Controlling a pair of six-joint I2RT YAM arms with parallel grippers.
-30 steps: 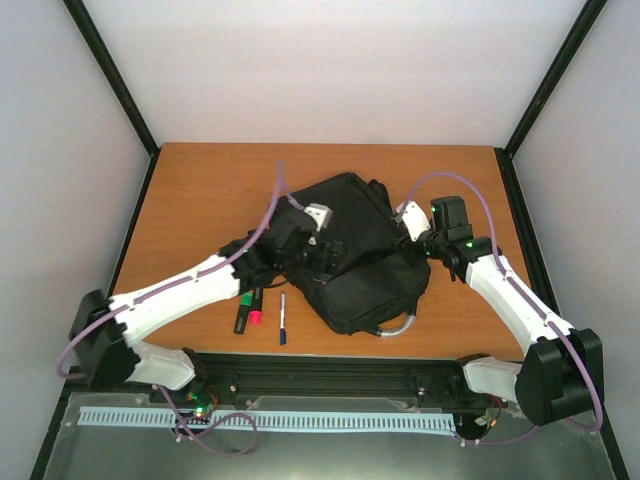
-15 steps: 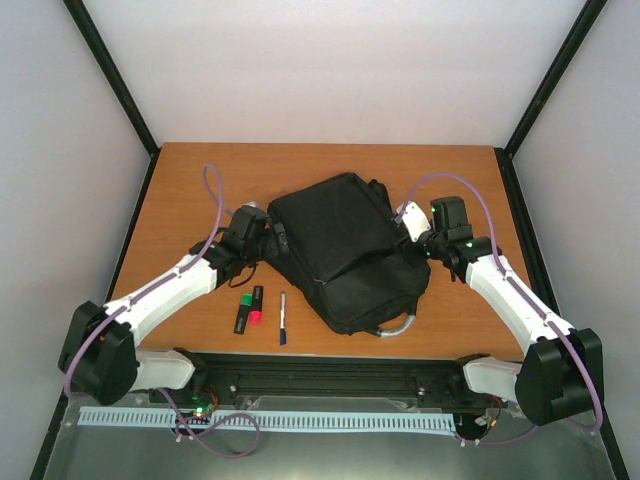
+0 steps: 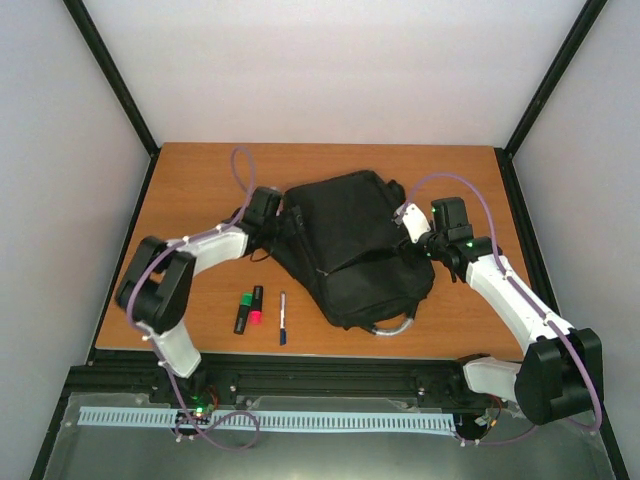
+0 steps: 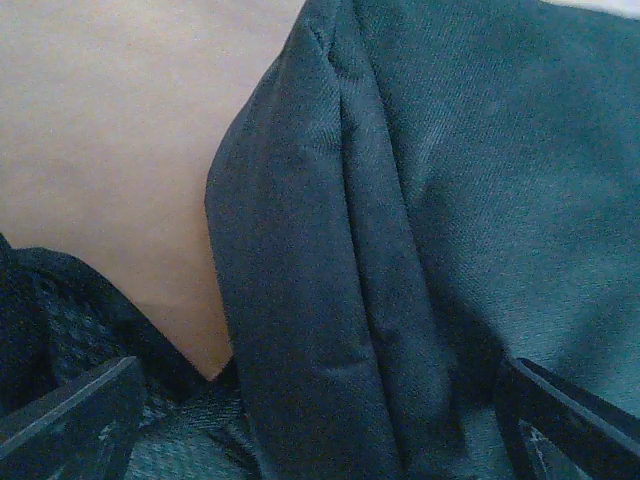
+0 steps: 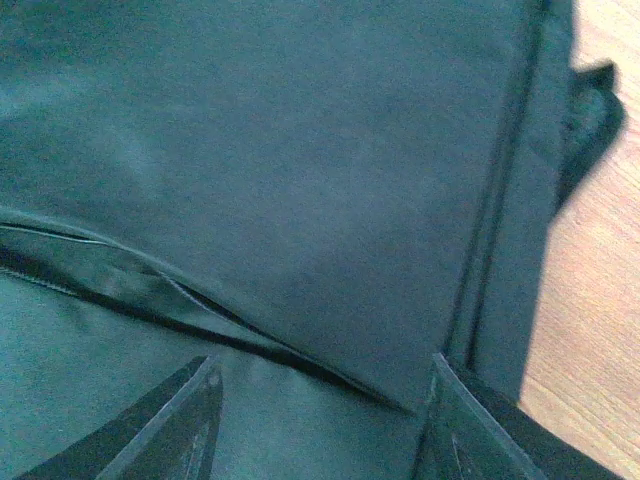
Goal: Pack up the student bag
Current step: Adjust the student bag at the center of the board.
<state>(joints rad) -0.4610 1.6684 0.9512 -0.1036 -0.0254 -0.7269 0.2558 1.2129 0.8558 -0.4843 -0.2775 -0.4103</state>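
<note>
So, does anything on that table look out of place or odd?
The student bag lies slanted across the table, its flap gaping. Two markers and a pen lie outside it near the front edge, and a pale curved piece pokes out at its near corner. Nothing looks spilled or damaged.

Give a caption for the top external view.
Left gripper and right gripper flank the student bag; markers and pen lie nearby.
</note>
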